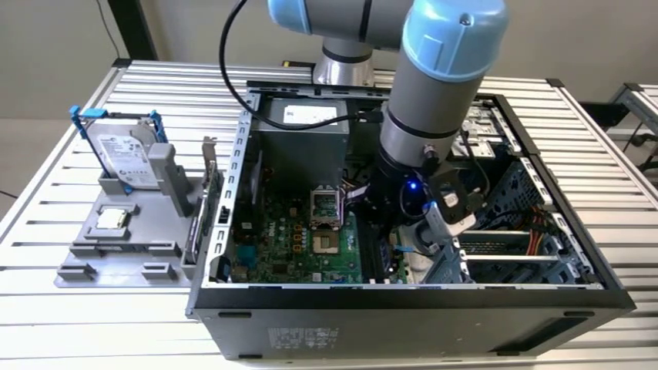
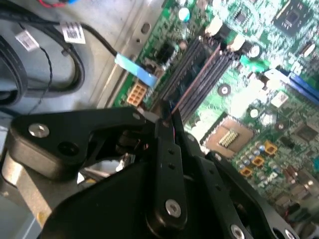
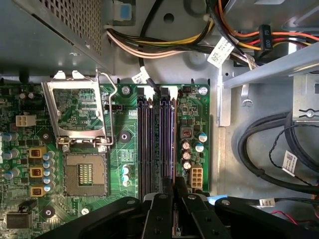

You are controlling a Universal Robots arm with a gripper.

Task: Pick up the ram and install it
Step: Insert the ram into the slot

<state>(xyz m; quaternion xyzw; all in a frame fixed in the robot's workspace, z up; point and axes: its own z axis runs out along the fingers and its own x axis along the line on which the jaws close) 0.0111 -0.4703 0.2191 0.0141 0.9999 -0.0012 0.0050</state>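
The ram (image 3: 174, 144) shows edge-on as a thin strip standing along the black motherboard slots (image 3: 149, 139), in the slot nearest the capacitors. In the second wrist view the ram (image 2: 199, 82) is a thin reddish line running away from the fingers. My gripper (image 3: 175, 185) is down inside the open computer case, its black fingers closed narrowly on the middle of the strip; in the second wrist view the strip's other half shows. I cannot tell whether the stick is fully seated. In the exterior view the arm's wrist (image 1: 411, 193) hangs over the green motherboard (image 1: 298, 247).
The processor socket (image 3: 84, 174) with its raised metal frame (image 3: 79, 112) lies beside the slots. Black cables (image 3: 269, 149) and coloured wire bundles (image 3: 164, 45) run close by. Outside the case (image 1: 411, 308), a grey tray (image 1: 103, 262) holds a hard drive (image 1: 123, 154) and a processor chip (image 1: 111, 220).
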